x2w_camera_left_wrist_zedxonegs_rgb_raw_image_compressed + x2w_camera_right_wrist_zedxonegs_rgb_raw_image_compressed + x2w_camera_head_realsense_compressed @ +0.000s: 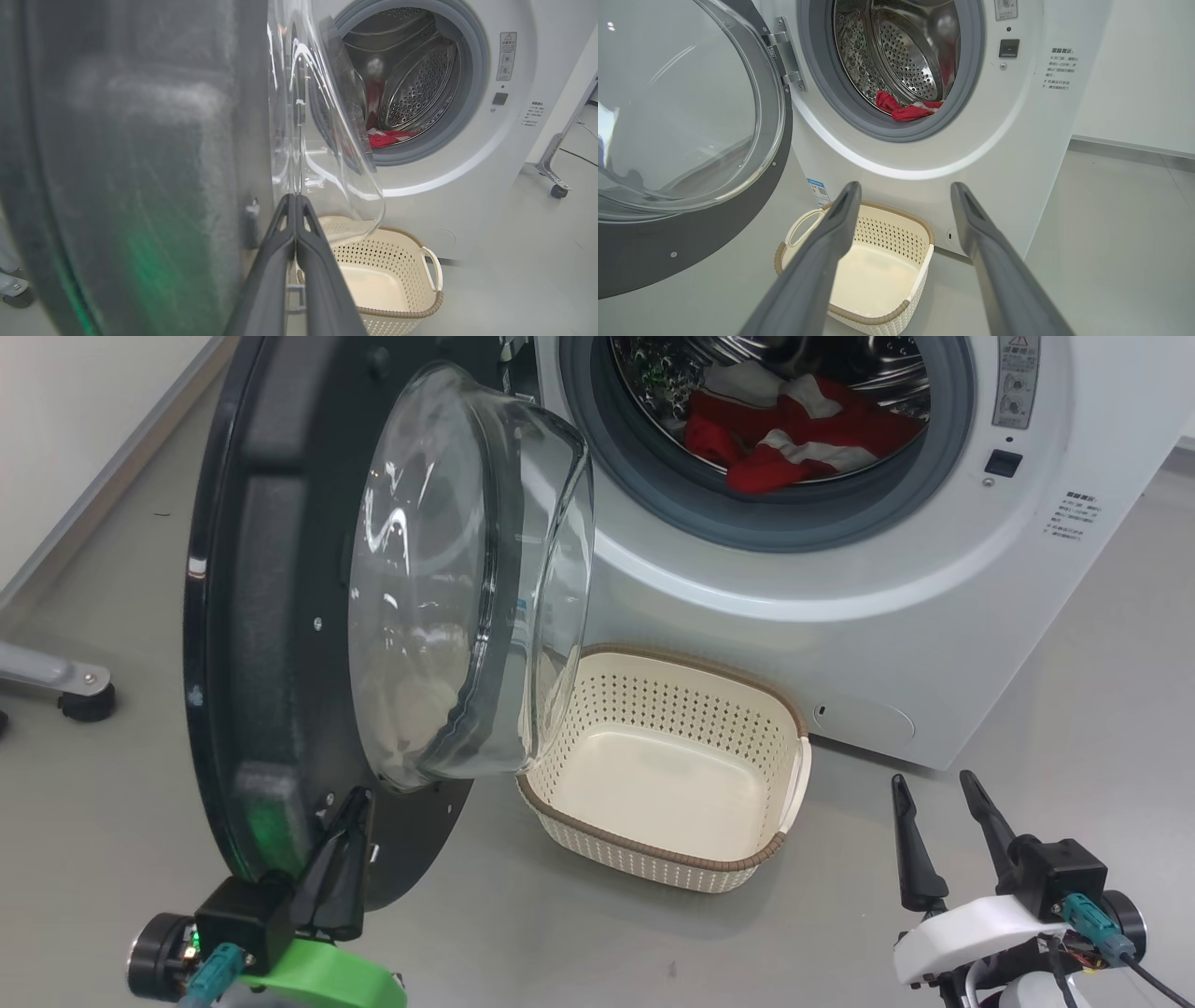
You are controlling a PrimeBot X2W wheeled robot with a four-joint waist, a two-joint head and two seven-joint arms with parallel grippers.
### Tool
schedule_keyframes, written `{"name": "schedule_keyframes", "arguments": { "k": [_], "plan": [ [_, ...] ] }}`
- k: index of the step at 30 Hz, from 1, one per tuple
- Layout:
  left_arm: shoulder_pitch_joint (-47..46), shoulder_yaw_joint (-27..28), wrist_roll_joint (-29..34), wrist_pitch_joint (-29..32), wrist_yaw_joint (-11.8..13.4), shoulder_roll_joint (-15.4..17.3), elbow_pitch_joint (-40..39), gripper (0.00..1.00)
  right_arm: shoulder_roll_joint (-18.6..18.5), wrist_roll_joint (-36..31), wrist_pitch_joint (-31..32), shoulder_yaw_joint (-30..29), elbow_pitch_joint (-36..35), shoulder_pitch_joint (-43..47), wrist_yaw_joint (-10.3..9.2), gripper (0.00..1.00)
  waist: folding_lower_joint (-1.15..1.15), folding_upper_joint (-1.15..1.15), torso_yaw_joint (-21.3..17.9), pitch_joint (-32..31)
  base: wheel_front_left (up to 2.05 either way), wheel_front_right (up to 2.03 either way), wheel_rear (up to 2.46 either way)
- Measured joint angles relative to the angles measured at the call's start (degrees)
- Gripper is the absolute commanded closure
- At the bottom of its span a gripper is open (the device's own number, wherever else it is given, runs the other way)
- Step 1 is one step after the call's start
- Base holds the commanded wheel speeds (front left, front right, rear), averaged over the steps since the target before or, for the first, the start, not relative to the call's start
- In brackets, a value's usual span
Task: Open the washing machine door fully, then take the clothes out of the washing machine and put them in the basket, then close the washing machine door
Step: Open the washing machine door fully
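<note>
The washing machine door (280, 616) stands swung out to the left, its glass bowl (467, 579) bulging toward the basket. My left gripper (350, 803) is shut, its fingertips against the door's inner face at the lower edge; in the left wrist view its fingers (295, 205) meet just under the glass. The red and white clothes (794, 434) lie in the drum of the washing machine (934, 616), also seen as clothes (906, 107) in the right wrist view. The cream basket (672, 658) sits on the floor below the opening with nothing in it. My right gripper (938, 784) is open, to the basket's right.
A grey metal leg with a castor (84, 695) stands on the floor at the far left, near the wall. Another castor leg (558, 189) shows right of the machine. Bare grey floor (1074, 728) lies around my right gripper.
</note>
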Motion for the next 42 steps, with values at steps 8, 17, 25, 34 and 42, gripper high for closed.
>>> {"name": "schedule_keyframes", "arguments": {
  "k": [8, 17, 25, 34, 42],
  "plan": [
    [-0.03, 4.80, -0.85, -1.62, 1.05, 0.55, 1.88, 1.00, 0.01, -0.11, 0.00, -0.96, -0.03, -0.36, -0.01, 0.00, 0.00, 0.00, -0.26, 0.67, 0.00, 0.00, 0.00],
    [-0.17, 9.37, -2.81, -3.24, 1.47, 0.94, 4.63, 1.00, 0.02, -0.64, 0.00, -1.46, -0.11, -1.18, 0.01, 0.00, 0.00, 0.00, -0.86, 1.77, 0.00, 0.00, 0.00],
    [-1.90, 12.69, -3.75, -4.39, 1.72, 1.31, 7.54, 1.00, 0.01, -2.13, 0.00, -1.74, -0.11, -1.91, 0.24, 0.00, 0.00, 0.00, -1.35, 3.09, 0.00, 0.00, 0.00],
    [-3.93, 15.33, -4.34, -5.48, 1.74, 1.49, 10.67, 1.00, -0.01, -2.72, 0.00, -2.31, -0.04, -2.56, 0.76, 0.00, 0.00, 0.00, -1.80, 4.13, 0.00, 0.00, 0.00],
    [-5.14, 18.03, -4.92, -6.04, 1.91, 1.47, 13.43, 1.00, -0.02, -3.04, 0.00, -2.70, 0.23, -2.66, 1.08, 0.00, 0.00, 0.00, -1.85, 4.10, 0.00, 0.00, 0.00]
  ]
}}
